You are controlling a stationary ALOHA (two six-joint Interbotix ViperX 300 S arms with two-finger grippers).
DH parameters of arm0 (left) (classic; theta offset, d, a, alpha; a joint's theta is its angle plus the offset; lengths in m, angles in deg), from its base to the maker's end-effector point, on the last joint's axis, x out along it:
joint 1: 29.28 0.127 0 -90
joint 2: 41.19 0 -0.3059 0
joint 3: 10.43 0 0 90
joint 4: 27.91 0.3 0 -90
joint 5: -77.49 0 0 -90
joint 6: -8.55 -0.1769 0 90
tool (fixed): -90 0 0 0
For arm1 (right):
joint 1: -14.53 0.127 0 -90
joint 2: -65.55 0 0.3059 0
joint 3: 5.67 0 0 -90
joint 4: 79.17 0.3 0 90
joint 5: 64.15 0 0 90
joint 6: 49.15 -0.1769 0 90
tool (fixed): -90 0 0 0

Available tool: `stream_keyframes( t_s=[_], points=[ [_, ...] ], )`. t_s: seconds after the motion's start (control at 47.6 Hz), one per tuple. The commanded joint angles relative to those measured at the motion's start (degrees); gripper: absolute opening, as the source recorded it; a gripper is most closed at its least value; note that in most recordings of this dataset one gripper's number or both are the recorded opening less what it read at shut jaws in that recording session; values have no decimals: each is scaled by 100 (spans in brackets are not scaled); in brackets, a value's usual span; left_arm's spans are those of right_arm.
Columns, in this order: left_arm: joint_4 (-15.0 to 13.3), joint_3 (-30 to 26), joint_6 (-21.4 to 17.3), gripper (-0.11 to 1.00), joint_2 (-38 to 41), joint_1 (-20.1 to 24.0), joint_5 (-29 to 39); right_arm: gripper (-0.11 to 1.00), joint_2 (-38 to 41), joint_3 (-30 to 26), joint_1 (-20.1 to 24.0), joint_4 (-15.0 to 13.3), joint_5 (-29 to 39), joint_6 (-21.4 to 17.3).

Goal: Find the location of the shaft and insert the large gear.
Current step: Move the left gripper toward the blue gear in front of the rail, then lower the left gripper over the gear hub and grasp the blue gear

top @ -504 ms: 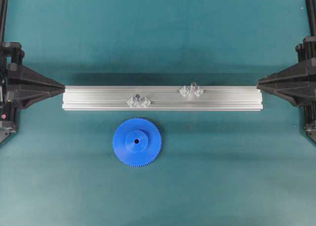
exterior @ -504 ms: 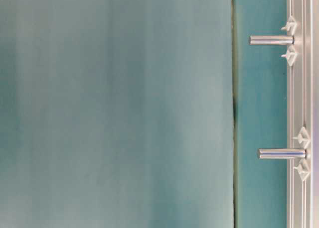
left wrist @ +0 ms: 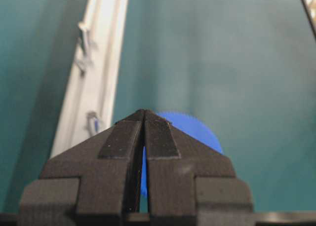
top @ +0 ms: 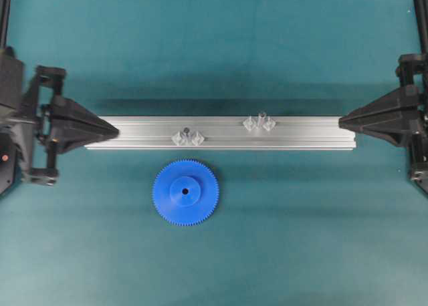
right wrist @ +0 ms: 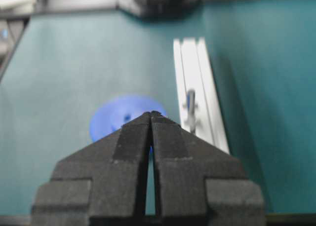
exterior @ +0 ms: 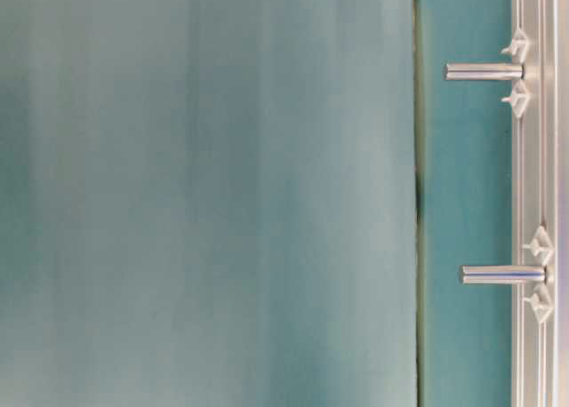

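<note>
Since the earlier frame, left gripper [top: 115, 127] has advanced over the aluminium rail [top: 221, 133] end; right gripper [top: 342, 121] shifted slightly inward. Both jaws are closed, empty. Large gear [top: 185, 192] lies flat on teal mat [top: 301, 239], near shaft [top: 186, 131].

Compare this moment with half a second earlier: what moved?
The left tool advanced rightward over the end of the long aluminium rail; the right tool edged slightly inward. Both are shut and empty. The bright blue plastic toothed gear and rail stayed put.
</note>
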Motion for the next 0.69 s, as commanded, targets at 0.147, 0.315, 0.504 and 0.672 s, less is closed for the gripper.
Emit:
stream_keyframes(
  t_s=[0.147,0.315,0.504,0.672],
  points=[
    [18,-729,369,-1,993,-272,589,5,492,-404,-44,9,563,-114],
    [18,-1151,870,-1,1608,-308,1011,5,712,-519,-97,9,800,-132],
    [53,-1617,668,-1,2285,-466,1169,5,782,-571,-167,9,976,-132],
    [44,-1828,510,4,2689,-545,1187,5,782,-580,-167,9,1072,-185]
  ],
)
